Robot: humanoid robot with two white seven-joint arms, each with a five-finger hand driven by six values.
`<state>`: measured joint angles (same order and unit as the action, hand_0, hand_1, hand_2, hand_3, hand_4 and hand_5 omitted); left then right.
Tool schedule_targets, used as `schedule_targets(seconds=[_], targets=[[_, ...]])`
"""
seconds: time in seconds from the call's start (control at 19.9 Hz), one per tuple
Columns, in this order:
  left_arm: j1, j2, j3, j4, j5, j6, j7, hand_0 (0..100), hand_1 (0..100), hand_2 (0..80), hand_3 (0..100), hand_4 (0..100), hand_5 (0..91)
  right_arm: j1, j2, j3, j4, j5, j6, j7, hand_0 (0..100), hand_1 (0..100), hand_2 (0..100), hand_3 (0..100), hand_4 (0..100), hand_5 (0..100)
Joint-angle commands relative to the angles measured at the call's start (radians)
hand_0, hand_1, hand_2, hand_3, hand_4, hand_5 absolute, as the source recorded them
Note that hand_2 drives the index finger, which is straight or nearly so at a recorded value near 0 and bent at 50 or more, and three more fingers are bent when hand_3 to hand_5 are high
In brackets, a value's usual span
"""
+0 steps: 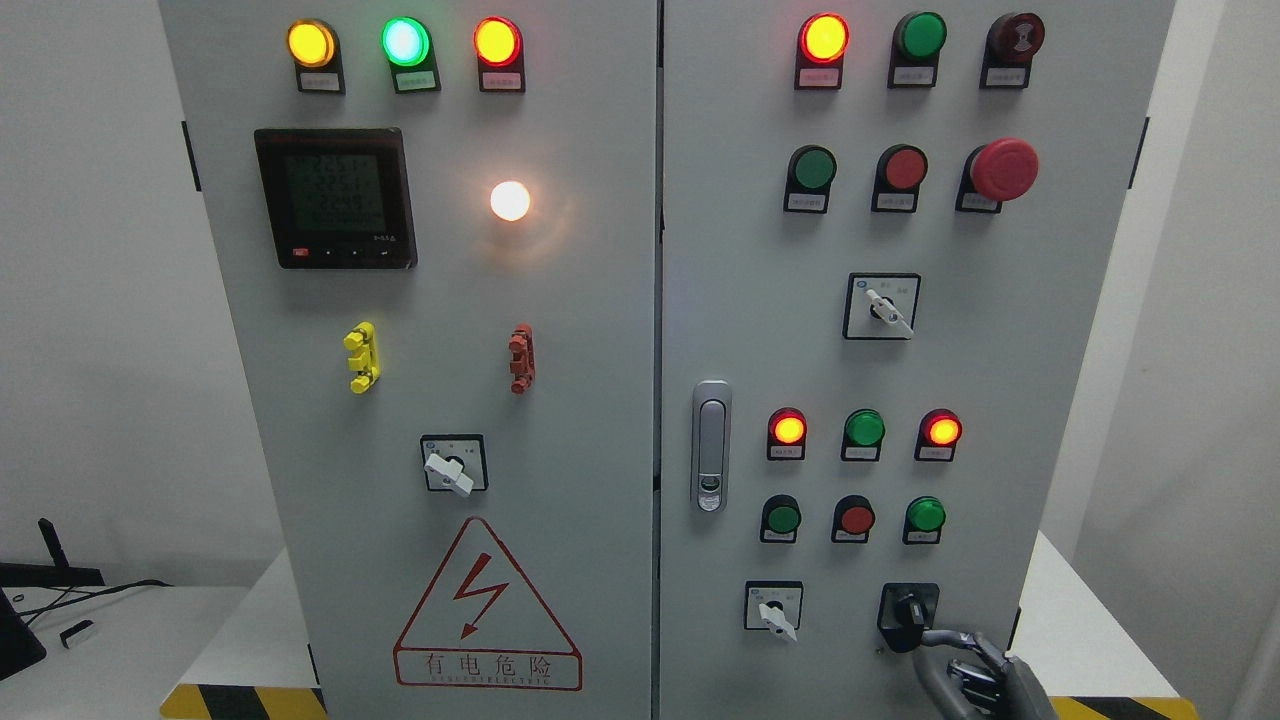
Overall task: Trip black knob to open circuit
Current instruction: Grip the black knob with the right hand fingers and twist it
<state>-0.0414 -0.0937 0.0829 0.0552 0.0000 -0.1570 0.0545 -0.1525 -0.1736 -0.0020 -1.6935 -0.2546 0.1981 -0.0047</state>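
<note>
Black knob [908, 612]: low on the cabinet's right door [760, 300], bottom row, right of a white selector switch [774, 610]. Right hand [975, 672]: fingers pinched on the knob. Left door warning triangle [487, 605] reads "有电危险"; button labels illegible.

1. A white desk [230, 640] shows in the lower left of the frame and again in the lower right, on both sides of a tall grey cabinet [560, 330].
2. The cabinet stands on the desk and fills the middle of the frame from top to bottom.
3. A yellow-and-black striped strip [240, 702] runs along the desk's front edge at the bottom left, and shows again at the bottom right.
4. At the far lower left, a black cable [95, 590] trails over a white surface, near a small white-and-black object [76, 632] and a dark device [20, 645] cut off by the frame edge.
</note>
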Motion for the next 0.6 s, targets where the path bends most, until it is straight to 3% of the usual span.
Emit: schedule_targets(seconds=[0.0, 0.55], targets=[[0.000, 0.000, 0.000, 0.000, -0.031, 0.001, 0.001, 12, 39, 0.0, 0, 0, 0.0, 0.004, 0.002, 0.017, -0.014, 0.000, -0.002, 0.005, 39, 67, 42, 100, 100, 95], [0.000, 0.000, 0.000, 0.000, -0.031, 0.001, 0.001, 12, 39, 0.0, 0, 0, 0.0, -0.004, 0.003, 0.062, -0.002, 0.000, 0.000, 0.005, 41, 68, 42, 100, 100, 95]])
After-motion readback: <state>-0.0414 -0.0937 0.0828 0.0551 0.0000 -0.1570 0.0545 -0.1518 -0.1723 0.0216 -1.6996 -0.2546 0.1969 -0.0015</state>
